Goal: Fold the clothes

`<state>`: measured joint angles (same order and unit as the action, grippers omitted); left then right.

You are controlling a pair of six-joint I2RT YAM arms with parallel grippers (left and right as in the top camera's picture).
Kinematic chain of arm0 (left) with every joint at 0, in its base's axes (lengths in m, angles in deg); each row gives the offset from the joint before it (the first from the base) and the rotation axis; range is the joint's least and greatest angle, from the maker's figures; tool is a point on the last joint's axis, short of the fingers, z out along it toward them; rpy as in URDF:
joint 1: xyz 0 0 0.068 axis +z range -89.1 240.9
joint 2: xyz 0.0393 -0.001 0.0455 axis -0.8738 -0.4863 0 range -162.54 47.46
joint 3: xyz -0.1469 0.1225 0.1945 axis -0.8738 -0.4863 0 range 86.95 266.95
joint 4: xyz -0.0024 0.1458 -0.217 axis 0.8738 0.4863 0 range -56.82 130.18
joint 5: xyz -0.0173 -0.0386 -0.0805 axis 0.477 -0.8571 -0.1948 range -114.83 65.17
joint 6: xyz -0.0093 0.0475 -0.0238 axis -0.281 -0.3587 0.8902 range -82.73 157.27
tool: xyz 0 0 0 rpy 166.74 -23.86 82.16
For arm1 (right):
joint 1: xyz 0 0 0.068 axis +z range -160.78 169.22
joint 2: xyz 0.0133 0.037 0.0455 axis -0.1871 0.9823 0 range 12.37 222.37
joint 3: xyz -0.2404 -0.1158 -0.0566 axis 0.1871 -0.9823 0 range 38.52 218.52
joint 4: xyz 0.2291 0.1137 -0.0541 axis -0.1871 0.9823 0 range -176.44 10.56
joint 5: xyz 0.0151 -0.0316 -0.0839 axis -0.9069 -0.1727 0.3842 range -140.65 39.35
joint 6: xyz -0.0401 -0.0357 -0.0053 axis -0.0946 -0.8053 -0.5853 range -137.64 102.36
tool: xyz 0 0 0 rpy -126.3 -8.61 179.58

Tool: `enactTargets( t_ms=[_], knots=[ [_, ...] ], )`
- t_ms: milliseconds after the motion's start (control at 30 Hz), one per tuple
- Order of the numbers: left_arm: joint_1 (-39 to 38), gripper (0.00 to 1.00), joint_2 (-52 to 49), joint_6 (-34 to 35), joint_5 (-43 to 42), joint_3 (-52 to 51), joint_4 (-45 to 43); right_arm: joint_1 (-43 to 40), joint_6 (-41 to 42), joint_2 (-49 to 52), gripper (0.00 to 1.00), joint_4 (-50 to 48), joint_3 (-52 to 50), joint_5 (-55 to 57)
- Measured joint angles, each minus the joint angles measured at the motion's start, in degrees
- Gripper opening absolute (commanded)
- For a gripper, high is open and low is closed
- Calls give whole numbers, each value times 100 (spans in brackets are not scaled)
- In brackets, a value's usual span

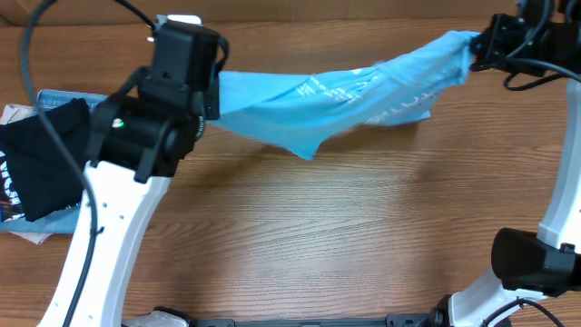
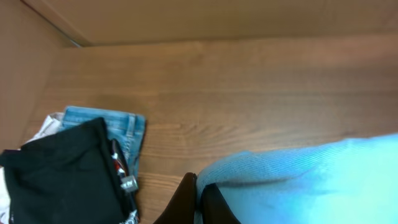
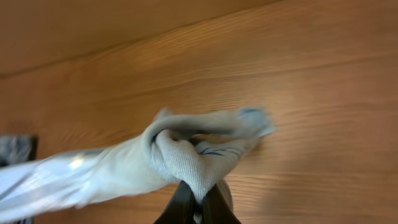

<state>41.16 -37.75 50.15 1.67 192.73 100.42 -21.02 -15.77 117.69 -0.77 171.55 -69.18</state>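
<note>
Starting at the left edge of the table (image 1: 318, 236), you see a black garment (image 1: 45, 159) with white print lying on top of folded blue jeans (image 2: 121, 124), both well apart from the work farther right. Moving right, your left gripper (image 2: 199, 200) is clamped shut on one end of the sky-blue T-shirt (image 1: 336, 95). The left wrist view shows its dark fingers (image 2: 185, 202) pinched together with blue cloth bunched right against them. From there the shirt stretches as a twisted band across the far side of the table. It is lifted off the wood along most of its span, a fold sags down near its middle, and pale lettering shows on the cloth. You cannot tell from overhead whether that sagging point touches the wood. At the right end, your right gripper (image 3: 199, 208) is closed on the other end of the shirt. The right wrist view shows a knot-like wad of fabric squeezed between its two fingers (image 3: 180, 208), with a small tail of cloth poking out past the wad over bare table.
</note>
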Motion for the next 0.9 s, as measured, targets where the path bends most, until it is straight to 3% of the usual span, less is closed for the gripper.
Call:
enactTargets(
  t_ms=[467, 533, 600, 700, 733, 900],
  knots=[
    [378, 4, 251, 50, -284, 138, 107, -225, 435, -15, 4, 101, 0, 549],
    [378, 11, 251, 52, -505, 138, 221, -188, 428, -15, 4, 11, 0, 562],
    [378, 26, 251, 42, -820, 142, 389, -173, 433, -15, 4, -127, -2, 634],
    [389, 29, 251, 92, -1355, 142, 664, -208, 573, -15, 4, -391, -2, 979],
    [389, 36, 251, 92, -1545, 142, 765, -254, 636, -17, 4, -535, -2, 1126],
    [389, 37, 251, 109, -2035, 144, 1019, -540, 726, -15, 4, -1154, -4, 1388]
  ],
)
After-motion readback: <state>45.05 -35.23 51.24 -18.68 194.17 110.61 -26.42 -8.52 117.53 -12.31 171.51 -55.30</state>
